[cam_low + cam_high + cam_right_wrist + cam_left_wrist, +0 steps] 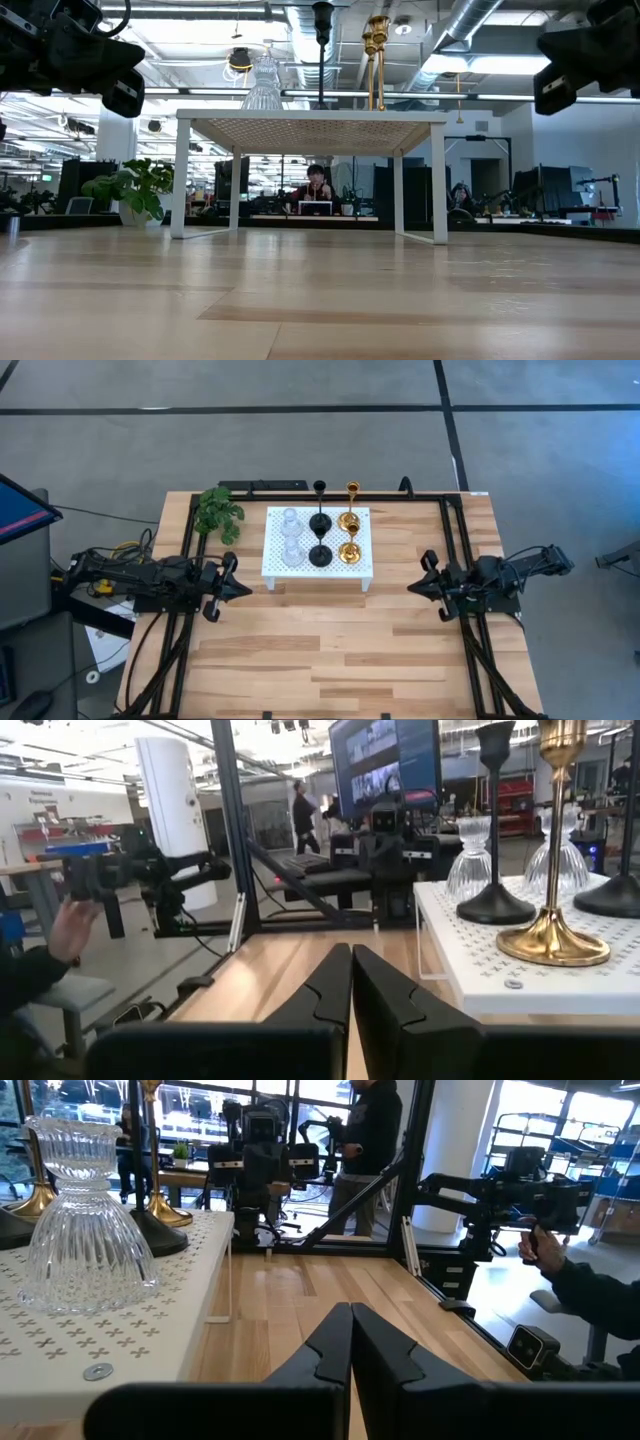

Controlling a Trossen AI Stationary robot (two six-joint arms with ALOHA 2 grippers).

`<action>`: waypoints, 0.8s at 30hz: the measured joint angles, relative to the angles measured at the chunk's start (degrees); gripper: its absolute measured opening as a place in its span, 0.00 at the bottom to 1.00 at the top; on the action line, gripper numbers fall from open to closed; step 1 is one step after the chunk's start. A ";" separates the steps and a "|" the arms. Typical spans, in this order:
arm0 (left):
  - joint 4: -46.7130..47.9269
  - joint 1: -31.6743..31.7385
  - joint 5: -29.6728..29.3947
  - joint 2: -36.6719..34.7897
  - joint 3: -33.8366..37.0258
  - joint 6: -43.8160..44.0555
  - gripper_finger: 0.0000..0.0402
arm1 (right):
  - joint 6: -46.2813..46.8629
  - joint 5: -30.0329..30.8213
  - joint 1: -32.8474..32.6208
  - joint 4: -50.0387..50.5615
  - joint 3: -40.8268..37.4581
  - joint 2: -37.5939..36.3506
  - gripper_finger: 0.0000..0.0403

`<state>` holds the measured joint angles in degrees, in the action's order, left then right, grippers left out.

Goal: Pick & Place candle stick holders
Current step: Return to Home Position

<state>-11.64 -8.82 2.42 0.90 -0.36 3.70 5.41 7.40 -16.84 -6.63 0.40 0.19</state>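
Six candle stick holders stand by their round bases on the white perforated platform (pixel 276 565): two clear glass (pixel 291 538) at its left, two black (pixel 319 537) in the middle, two gold (pixel 349 536) at its right. The near glass holder (pixel 82 1220) shows large in the left wrist view; a gold one (pixel 554 840) and a black one (pixel 495 830) show in the right wrist view. My left gripper (pixel 238 586) is shut and empty, left of the platform. My right gripper (pixel 412 586) is shut and empty, right of it. Both hover above the table.
A green leafy plant (pixel 219 512) stands at the table's far left, beside the platform. Black frame rails (pixel 455 530) run along the table's sides and far edge. Bare wood (pixel 330 650) lies between the arms and the near edge. People show in the room beyond.
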 joint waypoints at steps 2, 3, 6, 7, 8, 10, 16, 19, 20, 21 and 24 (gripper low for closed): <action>0.00 0.00 0.00 0.01 0.00 0.00 0.02 | 0.00 0.01 0.02 0.28 0.00 0.00 0.01; 0.00 0.00 0.00 -0.01 0.00 0.00 0.02 | -0.02 0.00 0.02 0.52 0.00 0.00 0.01; 0.00 0.00 -0.01 -0.01 0.00 0.00 0.02 | 0.02 0.02 0.02 2.17 -0.02 0.00 0.01; 0.00 0.00 0.00 0.00 0.00 0.00 0.02 | 0.02 0.02 0.02 3.14 -0.02 0.00 0.01; 0.00 0.00 0.00 0.00 0.00 0.00 0.02 | 0.02 0.04 0.02 3.96 -0.02 0.00 0.01; 0.00 0.00 0.00 -0.01 0.00 0.00 0.02 | 0.02 0.04 0.02 4.67 -0.02 0.04 0.01; 0.00 0.00 0.00 -0.01 0.00 0.00 0.02 | 0.04 0.04 0.02 4.63 -0.04 0.15 0.01; 0.00 0.00 -0.02 -0.01 0.00 0.00 0.02 | 0.07 0.07 0.02 4.61 -0.04 0.15 0.01; 0.00 0.00 -0.02 -0.01 0.00 0.00 0.02 | 0.07 0.07 0.02 4.59 -0.04 0.15 0.01; 0.00 0.00 0.00 -0.01 0.00 0.00 0.02 | 0.09 0.07 0.02 4.58 -0.04 0.15 0.01; 0.00 0.00 0.00 0.00 0.00 0.01 0.02 | 0.15 0.09 0.02 4.55 -0.07 0.15 0.01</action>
<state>-11.64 -8.82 2.42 0.90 -0.36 3.72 5.56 7.49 -16.82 -2.08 0.34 0.34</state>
